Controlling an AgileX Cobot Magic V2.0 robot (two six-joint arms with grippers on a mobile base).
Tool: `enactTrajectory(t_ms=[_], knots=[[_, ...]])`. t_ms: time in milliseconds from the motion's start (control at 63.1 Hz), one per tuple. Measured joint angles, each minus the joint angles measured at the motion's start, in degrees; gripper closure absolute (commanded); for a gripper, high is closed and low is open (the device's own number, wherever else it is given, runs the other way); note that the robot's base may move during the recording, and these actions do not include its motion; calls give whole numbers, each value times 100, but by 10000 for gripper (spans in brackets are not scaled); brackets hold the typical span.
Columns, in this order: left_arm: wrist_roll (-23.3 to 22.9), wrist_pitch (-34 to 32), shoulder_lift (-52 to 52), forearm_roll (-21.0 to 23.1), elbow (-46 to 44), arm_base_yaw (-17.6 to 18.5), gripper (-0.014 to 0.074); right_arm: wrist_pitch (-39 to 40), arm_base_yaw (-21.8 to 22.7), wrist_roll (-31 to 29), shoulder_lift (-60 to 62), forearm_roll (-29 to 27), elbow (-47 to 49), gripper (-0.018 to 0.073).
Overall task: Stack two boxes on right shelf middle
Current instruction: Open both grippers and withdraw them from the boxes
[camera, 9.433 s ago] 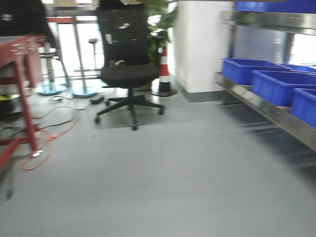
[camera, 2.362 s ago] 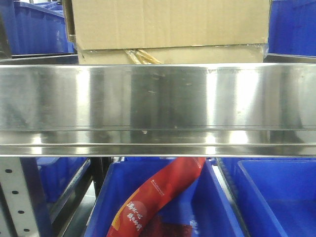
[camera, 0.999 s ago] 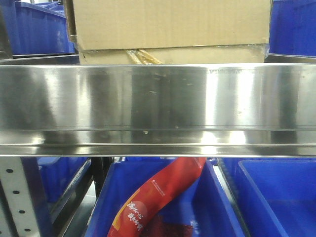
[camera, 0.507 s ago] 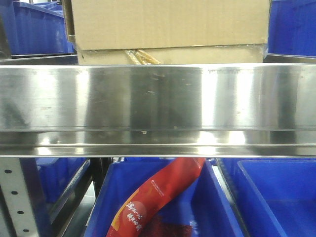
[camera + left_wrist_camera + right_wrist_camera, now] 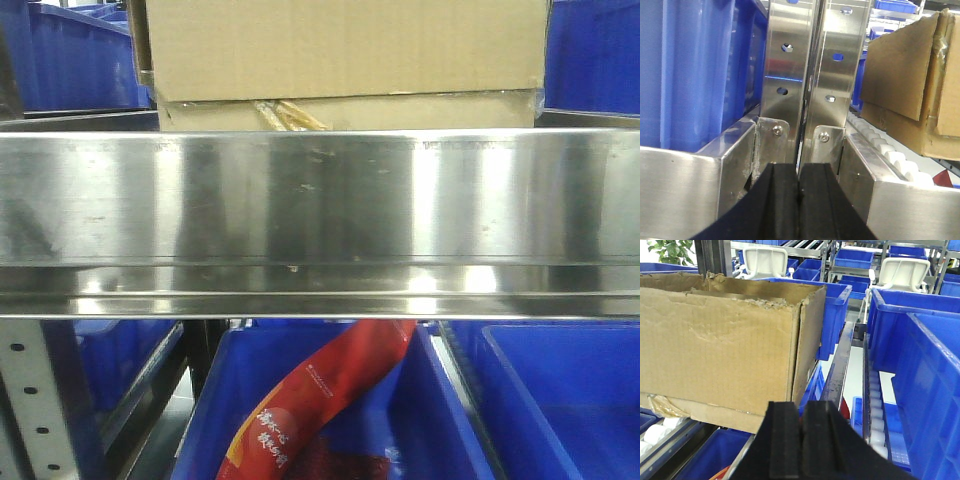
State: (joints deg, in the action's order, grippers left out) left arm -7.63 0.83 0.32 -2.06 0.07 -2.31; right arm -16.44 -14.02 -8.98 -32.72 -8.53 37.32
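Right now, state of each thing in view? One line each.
tall box: top open, torn rim, on flat box
flat box: on shelf rollers, under tall box
shelf: loaded with both boxes
left gripper: shut, empty
right gripper: shut, empty
red packet: lying in blue bin

Bkgd: blue bins (image 5: pixel 920 370) on racks, 2 white chair backs (image 5: pixel 902 271), green plant (image 5: pixel 670 247) top-left.

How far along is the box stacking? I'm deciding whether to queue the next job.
It looks done: the tall box sits on the flat box on the steel shelf. Nothing is in hand; the left hand and right hand are shut and empty. Only backing away seems left.
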Motion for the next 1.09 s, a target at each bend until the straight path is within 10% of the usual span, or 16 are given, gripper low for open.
enactTrajectory(t_ms=[428,1094], knots=[[0,0,0,0,0,0,707,171,182,0,291,0,-288,713],[0,-25,0,0,2,0,707,1126,1310,511,3226,219,-3717,713]])
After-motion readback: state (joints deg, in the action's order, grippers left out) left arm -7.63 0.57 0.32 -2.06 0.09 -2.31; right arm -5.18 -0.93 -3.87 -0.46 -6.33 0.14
